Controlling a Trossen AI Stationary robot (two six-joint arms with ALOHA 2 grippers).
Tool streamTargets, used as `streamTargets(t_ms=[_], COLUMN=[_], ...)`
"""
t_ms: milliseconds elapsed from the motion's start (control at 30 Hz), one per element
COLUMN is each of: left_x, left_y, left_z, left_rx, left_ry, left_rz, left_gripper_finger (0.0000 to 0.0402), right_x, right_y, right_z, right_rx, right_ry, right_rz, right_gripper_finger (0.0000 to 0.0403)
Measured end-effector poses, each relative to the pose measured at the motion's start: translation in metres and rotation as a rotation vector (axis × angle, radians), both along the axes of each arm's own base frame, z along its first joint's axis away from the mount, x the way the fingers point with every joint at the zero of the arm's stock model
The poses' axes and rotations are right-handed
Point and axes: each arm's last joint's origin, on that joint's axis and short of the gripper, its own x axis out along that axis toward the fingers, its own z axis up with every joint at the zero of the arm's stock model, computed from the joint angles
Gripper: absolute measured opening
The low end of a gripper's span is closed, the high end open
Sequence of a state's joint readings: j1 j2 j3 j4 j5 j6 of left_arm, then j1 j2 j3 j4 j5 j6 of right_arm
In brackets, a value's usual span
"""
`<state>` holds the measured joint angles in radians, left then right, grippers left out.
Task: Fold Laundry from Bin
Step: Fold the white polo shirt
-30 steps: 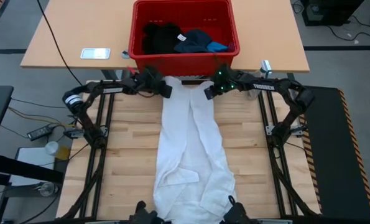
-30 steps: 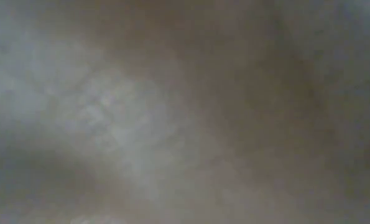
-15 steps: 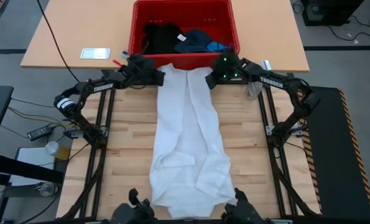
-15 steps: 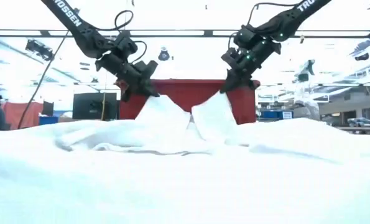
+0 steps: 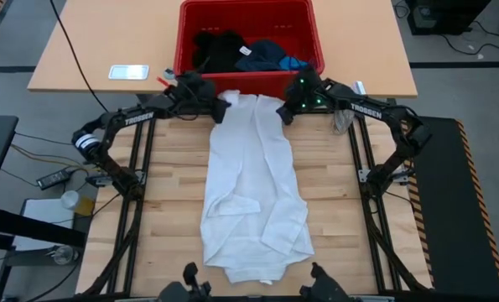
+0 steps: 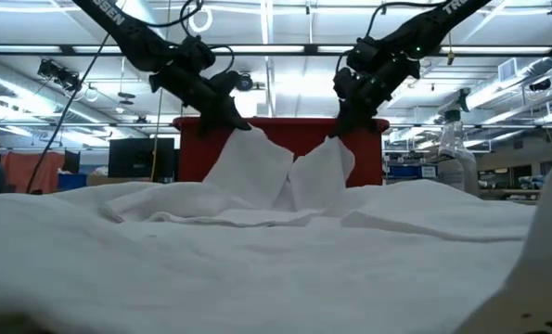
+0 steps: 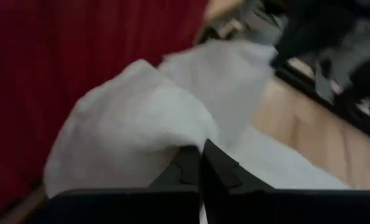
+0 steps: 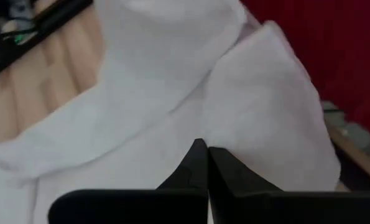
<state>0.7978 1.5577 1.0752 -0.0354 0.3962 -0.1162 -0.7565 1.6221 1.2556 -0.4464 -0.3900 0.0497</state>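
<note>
Here the tabletop is pale butcher-block wood set in a black frame, and beyond its far edge stands a second, smooth tan desk that carries the red bin and one small flat silvery device. One large white garment lies stretched lengthwise down the middle of the tabletop, its near end bunched in folds close to the front edge, its far end lifted beside the bin's front wall. Two arms work at that far end: the left gripper is clamped on the garment's left far corner, and the right gripper is clamped on the right far corner, the two corners raised into peaks that show plainly in the low view, left and right, with the bin just behind them. In each wrist view the dark fingers meet tight with white cloth gathered around them. Inside the bin three more garments lie: one black, one dark navy with a white tag, and one small bright blue piece against the right wall. The low view looks into a large workshop with rows of bright ceiling lights and shelving.
</note>
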Motion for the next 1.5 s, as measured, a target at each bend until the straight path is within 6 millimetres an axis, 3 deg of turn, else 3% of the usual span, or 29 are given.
streamTargets(t_ms=[300, 433, 667, 867, 1000, 1267, 1500], left_x=[0.002, 0.008, 0.014, 0.013, 0.009, -0.013, -0.02], left_y=[-0.039, -0.052, -0.093, -0.115, -0.128, -0.138, -0.144], left_z=[0.012, 0.008, -0.007, -0.022, -0.049, -0.1, -0.113], left_rx=[0.011, -0.008, -0.045, -0.042, -0.082, -0.132, -0.151], left_ry=[0.103, 0.138, 0.133, 0.176, 0.246, 0.21, 0.234], left_rz=[-0.134, -0.183, -0.262, -0.272, -0.266, -0.132, -0.139], left_gripper_finger=[0.0, 0.0, 0.0, 0.0, 0.0, 0.0, 0.0], right_x=[0.014, 0.016, 0.013, -0.002, -0.012, -0.019, -0.023], right_y=[0.038, 0.049, 0.076, 0.11, 0.124, 0.116, 0.115], right_z=[0.005, 0.011, 0.006, -0.015, -0.045, -0.109, -0.125], right_rx=[0.012, -0.001, 0.045, 0.07, 0.083, 0.12, 0.164], right_ry=[0.042, 0.051, 0.072, 0.076, 0.107, 0.129, 0.209], right_rz=[0.151, 0.173, 0.233, 0.248, 0.222, 0.134, 0.13], right_gripper_finger=[0.0, 0.0, 0.0, 0.0, 0.0, 0.0, 0.0002])
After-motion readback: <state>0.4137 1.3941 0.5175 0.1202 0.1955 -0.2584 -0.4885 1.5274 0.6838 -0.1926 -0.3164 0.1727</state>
